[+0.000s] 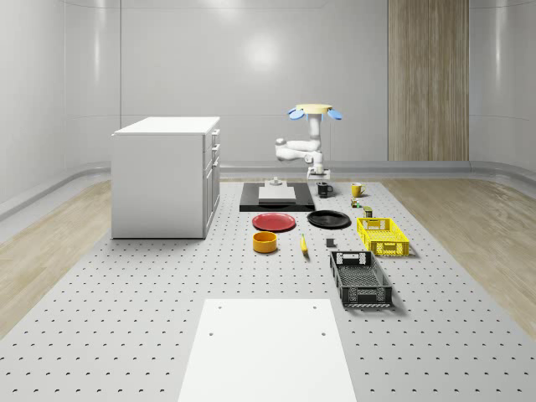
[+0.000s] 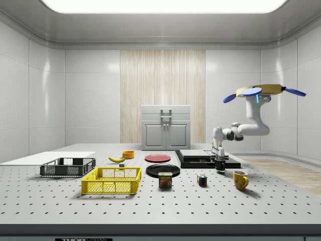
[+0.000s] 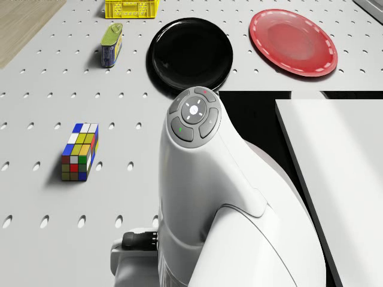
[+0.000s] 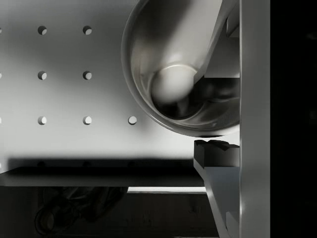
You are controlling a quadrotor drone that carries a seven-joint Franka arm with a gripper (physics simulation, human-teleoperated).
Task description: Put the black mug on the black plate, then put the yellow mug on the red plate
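Jaws [image 4: 216, 111] are open around the black mug's [image 4: 173, 69] rim; drone [image 2: 261, 91] hovers above.

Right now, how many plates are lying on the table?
2. The red plate lies in front of the dark platform; the black plate lies beside it, on the whole-scene view's right. Neither carries a mug. None seems hidden.

Room was evenly bright, lit from a broad ceiling panel [image 2: 160, 5] at top of side view. Soft glare patch sat on back wall [image 1: 261, 54], upper centre of whole-scene view. Wrist view was much darker: deep shadow filled its lower and right parts, w/ shiny reflections inside the mug [image 4: 173, 69].
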